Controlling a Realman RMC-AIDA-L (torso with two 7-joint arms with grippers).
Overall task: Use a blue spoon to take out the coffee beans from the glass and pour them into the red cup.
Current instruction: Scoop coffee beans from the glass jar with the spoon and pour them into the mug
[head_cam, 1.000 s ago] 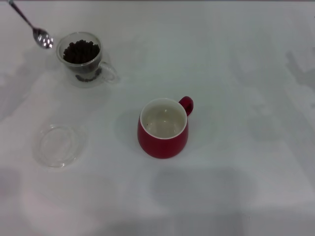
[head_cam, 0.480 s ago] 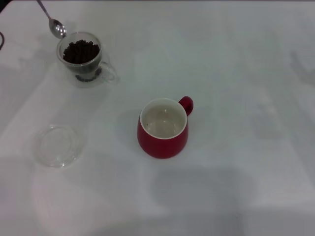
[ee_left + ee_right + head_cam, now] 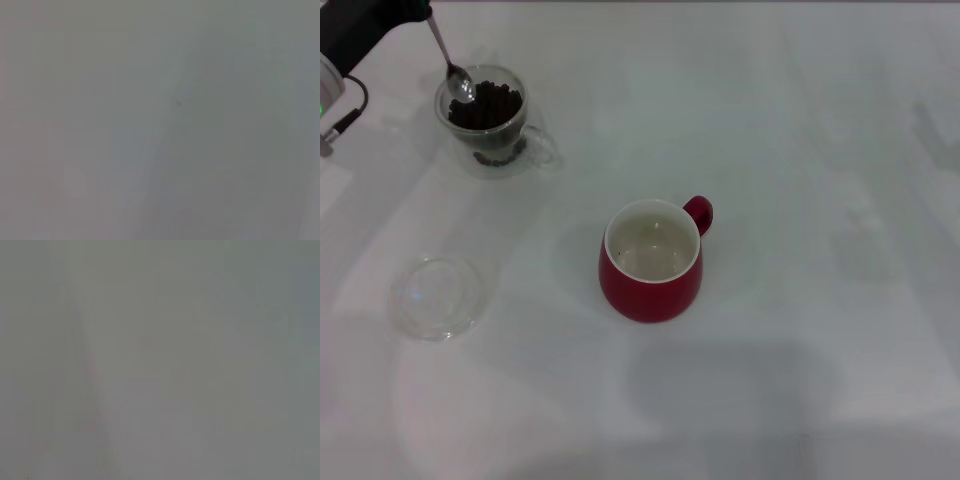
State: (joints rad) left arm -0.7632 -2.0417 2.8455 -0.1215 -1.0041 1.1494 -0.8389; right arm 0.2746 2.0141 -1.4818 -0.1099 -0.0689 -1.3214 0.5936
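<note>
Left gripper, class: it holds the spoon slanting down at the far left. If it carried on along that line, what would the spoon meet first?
Most likely the coffee beans in the glass: the silver spoon already hangs over them. Depth is unclear.

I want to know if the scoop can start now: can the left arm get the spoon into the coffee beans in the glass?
Probably yes. The left gripper holds the silver spoon with its bowl at the open glass, just above the coffee beans; nothing covers them.

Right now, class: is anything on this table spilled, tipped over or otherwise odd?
Nothing stands out. The glass and red cup stand upright, the coffee beans are inside the glass, and the silver spoon dips into its mouth. No spill shows on the table.
</note>
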